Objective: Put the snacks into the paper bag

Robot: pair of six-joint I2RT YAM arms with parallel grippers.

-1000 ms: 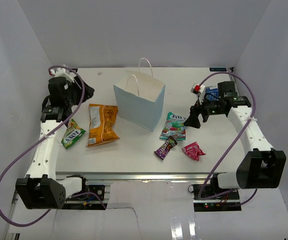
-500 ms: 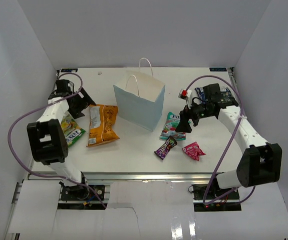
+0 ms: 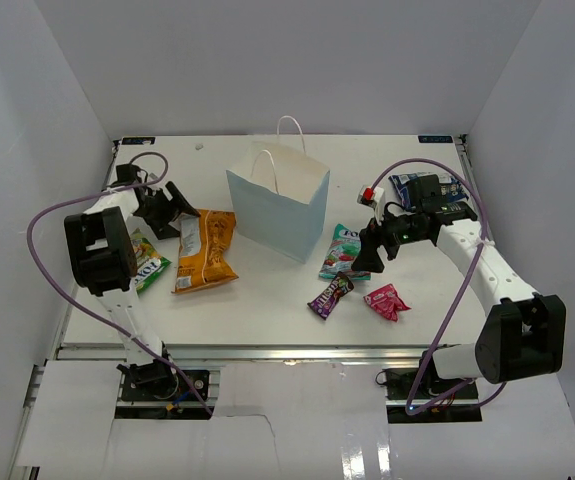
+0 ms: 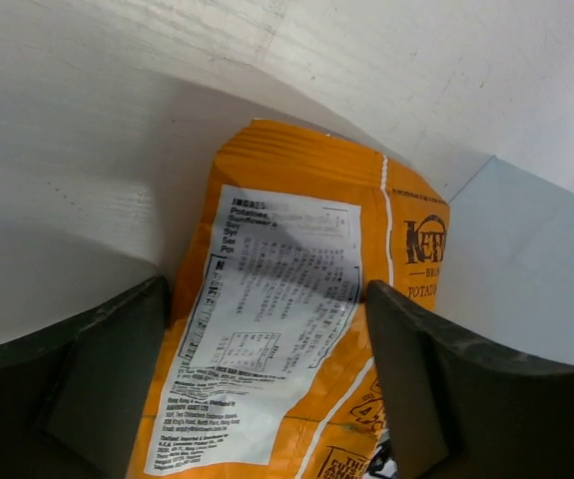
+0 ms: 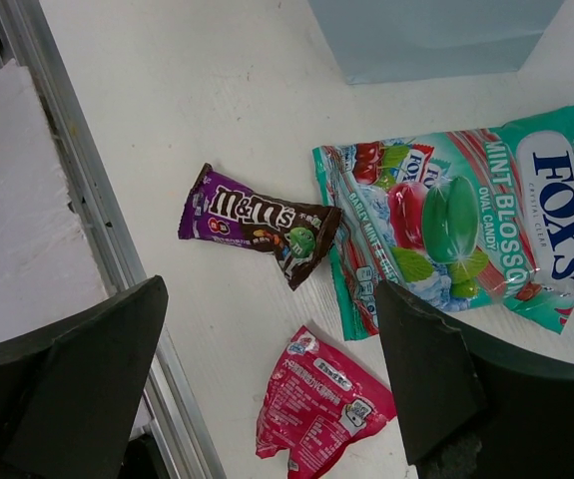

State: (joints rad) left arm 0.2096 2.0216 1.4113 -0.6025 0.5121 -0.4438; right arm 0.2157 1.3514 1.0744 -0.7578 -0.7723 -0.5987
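Note:
The pale blue paper bag (image 3: 279,205) (image 4: 526,264) (image 5: 436,35) stands upright at the table's middle. To its left lies the orange chip bag (image 3: 205,248) (image 4: 296,319). My left gripper (image 3: 172,208) (image 4: 267,289) is open, with one jaw on each side of that bag's upper end. A green-yellow packet (image 3: 147,265) lies further left. My right gripper (image 3: 367,250) (image 5: 272,289) hangs open above the teal-red packet (image 3: 345,252) (image 5: 456,220), the purple packet (image 3: 330,294) (image 5: 257,220) and the pink-red packet (image 3: 386,301) (image 5: 321,404). The blue-white bag (image 3: 422,187) lies behind the right arm.
A metal rail (image 5: 87,200) runs along the table's near edge, close to the small packets. White walls close in the left, right and back sides. Purple cables (image 3: 52,215) loop out from both arms.
The left arm swung from the back left corner over to the orange chip bag and its jaws widened. The right gripper moved left and nearer, still over the small packets, uncovering more of the blue-white bag.

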